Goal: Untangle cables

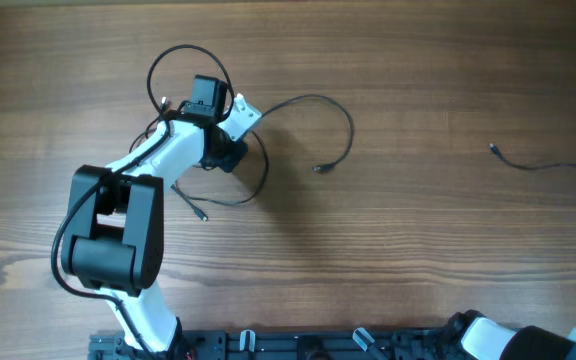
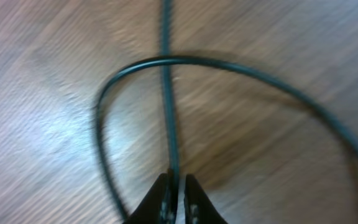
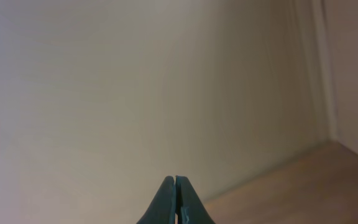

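Thin black cables lie on the wooden table at the upper left, looped around my left gripper (image 1: 201, 100), with small plug ends at the middle (image 1: 319, 168) and lower left (image 1: 201, 215). In the left wrist view my left gripper (image 2: 177, 182) is slightly open around a straight strand of one cable (image 2: 169, 112), and a curved loop (image 2: 229, 64) crosses that strand. Another thin black cable (image 1: 538, 166) lies apart at the far right. My right gripper (image 3: 176, 182) is shut and empty, facing a blank wall.
The right arm's base (image 1: 483, 338) sits at the bottom right edge. The left arm's black and white body (image 1: 118, 230) stands at the lower left. A black rail (image 1: 298, 345) runs along the table's front edge.
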Tool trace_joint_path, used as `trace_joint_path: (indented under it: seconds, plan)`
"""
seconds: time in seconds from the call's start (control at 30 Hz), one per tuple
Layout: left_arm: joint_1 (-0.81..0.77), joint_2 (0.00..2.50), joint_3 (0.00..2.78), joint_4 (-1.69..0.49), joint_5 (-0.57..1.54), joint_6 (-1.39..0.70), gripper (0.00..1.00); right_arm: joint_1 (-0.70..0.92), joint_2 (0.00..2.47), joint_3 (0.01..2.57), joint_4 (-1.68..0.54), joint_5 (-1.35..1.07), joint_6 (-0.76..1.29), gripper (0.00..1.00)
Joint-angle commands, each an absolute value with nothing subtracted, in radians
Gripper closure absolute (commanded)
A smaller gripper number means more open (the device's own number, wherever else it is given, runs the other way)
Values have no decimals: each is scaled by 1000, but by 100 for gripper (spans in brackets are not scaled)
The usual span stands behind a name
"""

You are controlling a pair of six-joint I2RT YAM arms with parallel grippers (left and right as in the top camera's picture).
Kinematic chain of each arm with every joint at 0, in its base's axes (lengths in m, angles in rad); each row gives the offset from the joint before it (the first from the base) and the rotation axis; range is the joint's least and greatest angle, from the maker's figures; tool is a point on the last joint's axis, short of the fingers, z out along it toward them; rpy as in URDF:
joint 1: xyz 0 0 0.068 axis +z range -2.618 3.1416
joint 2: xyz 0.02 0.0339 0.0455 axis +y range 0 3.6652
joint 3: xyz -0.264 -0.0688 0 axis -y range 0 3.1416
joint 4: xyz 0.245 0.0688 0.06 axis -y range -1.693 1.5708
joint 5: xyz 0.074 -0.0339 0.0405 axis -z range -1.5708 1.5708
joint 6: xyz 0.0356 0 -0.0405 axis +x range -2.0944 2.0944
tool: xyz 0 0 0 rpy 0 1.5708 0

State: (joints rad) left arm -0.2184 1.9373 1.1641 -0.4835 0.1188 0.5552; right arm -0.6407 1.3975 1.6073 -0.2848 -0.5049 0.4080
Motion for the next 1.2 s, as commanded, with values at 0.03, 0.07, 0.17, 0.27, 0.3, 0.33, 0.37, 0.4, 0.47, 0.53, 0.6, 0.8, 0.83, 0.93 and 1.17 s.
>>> trace_joint_path:
  seconds: [0.03,0.07,0.17,0.27,0.3,0.33,0.37,0.4,0.47,0.53,0.6,0.8,0.83,0.93,1.17]
  plan:
    - [-236,1973,1132,-494,373,533,86,-639,1421,1617,-329,-228,287,95]
    - [-239,1973,1132,-494,408,533,86,-639,1420,1625,-331,-190,284,95]
    - [-250,1973,1132,-482,453,533,86,-630,1420,1711,-373,-103,254,95]
    - [-268,1973,1132,-477,453,533,85,-577,1435,1785,-421,90,149,95]
    - [-274,1973,1132,-474,453,533,85,-558,1441,1793,-426,131,128,95]
    - [-279,1973,1132,-467,453,533,85,-524,1449,1800,-437,141,93,95]
    - [-285,1973,1132,-459,453,533,85,-488,1450,1800,-452,134,76,95]
    - [-290,1973,1132,-450,453,533,85,-430,1452,1800,-482,135,76,95]
    - [-304,1973,1132,-425,453,533,85,-317,1462,1799,-553,135,80,95]
    - [-313,1973,1132,-410,453,533,87,-201,1504,1797,-658,134,135,95]
    - [-320,1973,1132,-407,453,533,89,-115,1567,1791,-749,133,202,95]
    - [-318,1973,1132,-422,452,443,96,70,1832,1791,-987,-138,290,95]
    - [-316,1973,1132,-422,451,418,96,85,1856,1791,-1007,-139,303,95]
    - [-316,1973,1132,-422,398,300,96,115,1928,1776,-1072,-125,401,96]
    - [-318,1973,1132,-421,348,148,96,114,1958,1650,-1064,-54,467,96]
